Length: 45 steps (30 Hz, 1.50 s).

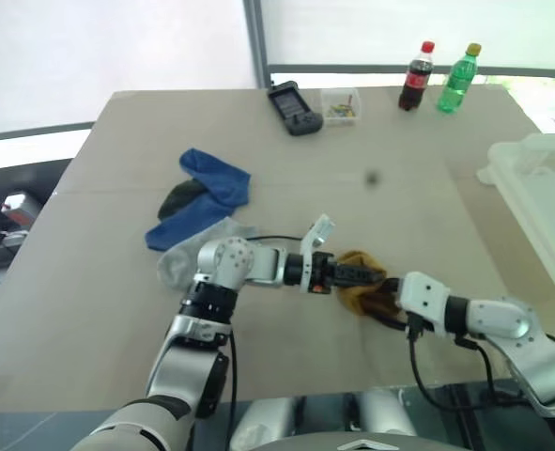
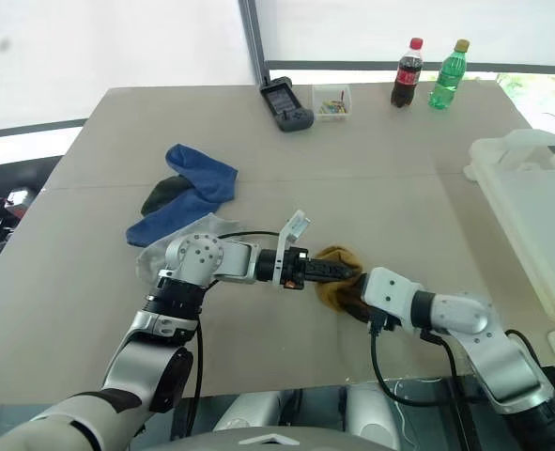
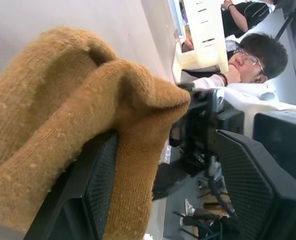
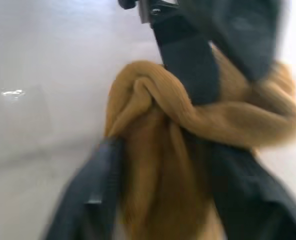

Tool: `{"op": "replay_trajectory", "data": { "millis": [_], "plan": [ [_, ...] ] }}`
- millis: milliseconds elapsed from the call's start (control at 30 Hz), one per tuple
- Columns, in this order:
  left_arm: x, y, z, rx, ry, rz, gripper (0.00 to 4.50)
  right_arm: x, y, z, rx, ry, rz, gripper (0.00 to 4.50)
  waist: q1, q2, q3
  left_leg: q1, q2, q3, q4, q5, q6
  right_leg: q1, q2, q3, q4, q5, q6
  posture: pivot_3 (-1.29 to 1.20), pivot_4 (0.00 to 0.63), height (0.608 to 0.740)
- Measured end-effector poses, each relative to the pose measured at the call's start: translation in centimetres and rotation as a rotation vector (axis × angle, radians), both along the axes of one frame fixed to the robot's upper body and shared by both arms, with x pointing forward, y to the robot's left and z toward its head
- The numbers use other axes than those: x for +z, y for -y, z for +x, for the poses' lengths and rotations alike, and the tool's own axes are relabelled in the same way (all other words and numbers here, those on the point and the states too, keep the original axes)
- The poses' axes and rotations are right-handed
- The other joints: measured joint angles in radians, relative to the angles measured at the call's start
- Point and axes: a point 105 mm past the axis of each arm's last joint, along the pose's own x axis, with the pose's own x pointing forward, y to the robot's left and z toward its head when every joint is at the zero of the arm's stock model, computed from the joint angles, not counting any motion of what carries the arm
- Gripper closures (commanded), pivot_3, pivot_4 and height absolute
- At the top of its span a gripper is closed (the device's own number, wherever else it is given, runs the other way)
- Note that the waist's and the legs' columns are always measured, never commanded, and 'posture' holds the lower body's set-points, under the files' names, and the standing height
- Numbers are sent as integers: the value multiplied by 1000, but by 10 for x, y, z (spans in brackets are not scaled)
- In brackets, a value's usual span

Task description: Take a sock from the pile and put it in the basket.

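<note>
Sock (image 1: 357,282) hangs between my end effectors: left (image 1: 376,274) spread with one finger in its folds, right (image 1: 387,305) parted around it; close left before right withdraws.

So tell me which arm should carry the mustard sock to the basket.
Right, probably: the basket sits on the robot's right, nearest the right gripper. Both it and the left gripper meet at the mustard sock.

Beige table (image 1: 371,282) fills the frame's centre. Left of centre lies the pile (image 1: 197,211): blue socks, a black one and a light grey one. Along the top edge stand a black handheld device (image 1: 293,108), a small clear box (image 1: 341,103), a cola bottle (image 1: 415,77) and a green bottle (image 1: 458,79). The white basket (image 1: 540,178) sits at the right edge.
</note>
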Motion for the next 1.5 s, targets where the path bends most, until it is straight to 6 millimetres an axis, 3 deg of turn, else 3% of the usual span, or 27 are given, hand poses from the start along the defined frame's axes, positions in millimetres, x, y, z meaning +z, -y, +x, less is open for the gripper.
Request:
{"op": "replay_trajectory", "data": {
  "millis": [133,233,333,500,633,767,867,1067,1167,1333,1500],
  "plan": [
    [-3,3,0,-16,24,11,1250,24,16,-11,-68,8,41,1608,7,-1,0,1,0,0,1,-2,-3,2,0,0,0,0,0,0,150,740],
    [-4,5,0,-31,53,21,1250,30,24,-12,-119,3,75,1608,8,-1,-1,1,0,0,2,-2,-4,2,0,0,0,0,0,0,150,740],
    [-5,5,-2,-57,121,33,1250,36,27,-3,-188,6,138,1608,7,-1,-1,1,0,0,2,-2,-4,2,0,0,0,0,0,0,150,740],
    [-4,-9,-17,-142,389,85,1250,50,17,25,-271,10,269,1608,-1,0,-1,1,0,1,-1,0,0,0,0,1,1,0,0,0,150,740],
    [-6,-18,-20,-187,519,146,1250,47,-2,41,-246,-61,322,1608,2,0,-1,0,0,0,-3,0,0,0,0,1,-1,0,0,0,150,740],
    [-6,-18,-20,-203,548,147,1250,36,-17,43,-196,-125,306,1608,4,0,-1,-1,0,0,-3,0,1,0,0,0,-3,0,0,0,150,740],
    [-6,-18,-20,-218,571,148,1250,20,-22,44,-179,-187,275,1608,3,0,-1,-1,0,0,-3,0,1,-1,0,0,-3,0,0,0,150,740],
    [-7,-18,-22,-254,605,142,1250,22,-22,47,-179,-183,267,1608,3,0,-1,0,0,0,-3,0,1,-1,0,0,-3,0,0,0,150,740],
    [-7,-19,-23,-268,618,139,1250,15,-20,54,-240,-196,267,2308,2,0,-1,0,0,0,-3,0,1,-1,0,0,-3,0,0,0,150,740],
    [-6,-24,-23,-296,631,139,1250,11,-25,47,-249,-252,300,4483,0,0,-1,-1,0,0,-4,0,1,-2,0,0,-3,0,0,0,150,740],
    [-6,-26,-24,-313,641,132,1250,11,-26,37,-243,-293,325,4483,-1,0,-1,-1,0,0,-5,0,1,-2,0,0,-3,0,0,0,150,740]
  ]
}}
